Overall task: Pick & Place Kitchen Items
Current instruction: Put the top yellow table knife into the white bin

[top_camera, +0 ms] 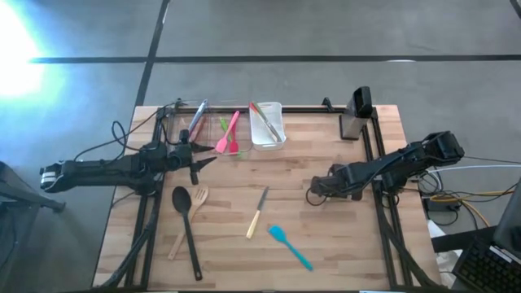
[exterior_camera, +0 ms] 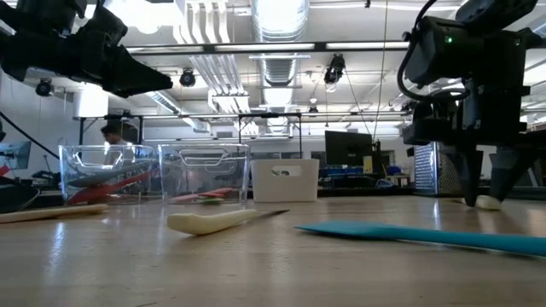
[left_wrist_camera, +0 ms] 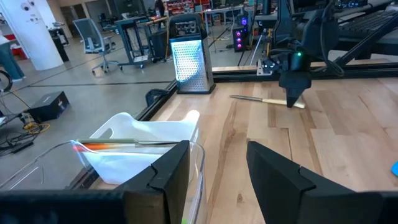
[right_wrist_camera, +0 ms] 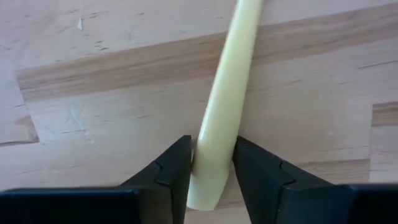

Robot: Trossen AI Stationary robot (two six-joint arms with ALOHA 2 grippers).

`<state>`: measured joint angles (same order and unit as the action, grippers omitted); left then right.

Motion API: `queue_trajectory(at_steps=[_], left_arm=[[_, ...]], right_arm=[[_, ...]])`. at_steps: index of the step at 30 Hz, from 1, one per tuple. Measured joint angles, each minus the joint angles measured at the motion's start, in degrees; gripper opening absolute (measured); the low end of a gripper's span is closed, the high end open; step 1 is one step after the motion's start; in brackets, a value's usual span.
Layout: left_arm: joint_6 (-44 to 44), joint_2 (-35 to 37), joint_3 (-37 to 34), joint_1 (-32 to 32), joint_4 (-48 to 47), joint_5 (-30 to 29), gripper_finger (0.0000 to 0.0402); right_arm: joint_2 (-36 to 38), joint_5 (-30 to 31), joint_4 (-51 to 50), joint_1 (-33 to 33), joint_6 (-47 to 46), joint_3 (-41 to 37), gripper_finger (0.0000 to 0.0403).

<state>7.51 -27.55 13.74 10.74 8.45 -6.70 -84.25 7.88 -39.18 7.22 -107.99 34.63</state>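
Observation:
A utensil with a cream handle [right_wrist_camera: 224, 99] and a thin metal front [left_wrist_camera: 245, 97] lies flat on the table's right part. My right gripper [right_wrist_camera: 211, 168] points down over it and is shut on the handle; in the high view the gripper [top_camera: 313, 195] covers the utensil. My left gripper [left_wrist_camera: 217, 168] hangs open and level above the clear bins [top_camera: 207, 126] at the far left. A cream-handled knife [top_camera: 258, 213], a teal spatula [top_camera: 291, 246], a black spoon [top_camera: 186, 220] and a wooden fork [top_camera: 191, 218] lie loose on the table. My right gripper pinches the cream handle near its free end [right_wrist_camera: 208, 180] between its two fingers. The fingers come from above, pointing down, and lie across the handle. The utensil lies flat on the table.
The clear bins hold a pink spatula [top_camera: 229, 134] and a red utensil [exterior_camera: 111, 186]. A white bin [top_camera: 267, 124] at the far middle holds more utensils. A metal grater [top_camera: 356, 114] stands at the far right. Black frame rails [top_camera: 383, 203] run along the table's sides.

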Motion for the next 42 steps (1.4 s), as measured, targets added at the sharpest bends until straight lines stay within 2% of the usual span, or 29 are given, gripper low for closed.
queue_trajectory(at_steps=[11, 23, 28, 34, 42], left_arm=[[-1.3, 0.0, 0.0, 0.0, 0.0, 0.0, 0.0163], [-4.7, -0.2, -0.1, 0.0, 2.5, 0.8, 0.0163], [-5.1, -1.6, -0.1, -0.1, 3.8, 4.6, 0.0163], [-5.1, -7.2, 1.7, -0.1, 3.4, 4.7, 0.0163], [-2.2, -21.1, 9.9, -0.2, 3.6, 7.4, 0.0163]], right_arm=[[0.0, -2.1, -1.2, -0.1, 4.6, -0.1, 0.0068], [-0.1, -4.3, -2.4, -0.2, 17.3, 1.2, 0.0068], [0.0, -4.5, -3.1, -0.1, 22.1, 1.8, 0.0067], [1.2, -4.8, -6.1, -0.1, 25.3, 2.6, 0.0066], [1.8, -4.6, -12.8, 0.1, 28.9, 6.1, 0.0065]])
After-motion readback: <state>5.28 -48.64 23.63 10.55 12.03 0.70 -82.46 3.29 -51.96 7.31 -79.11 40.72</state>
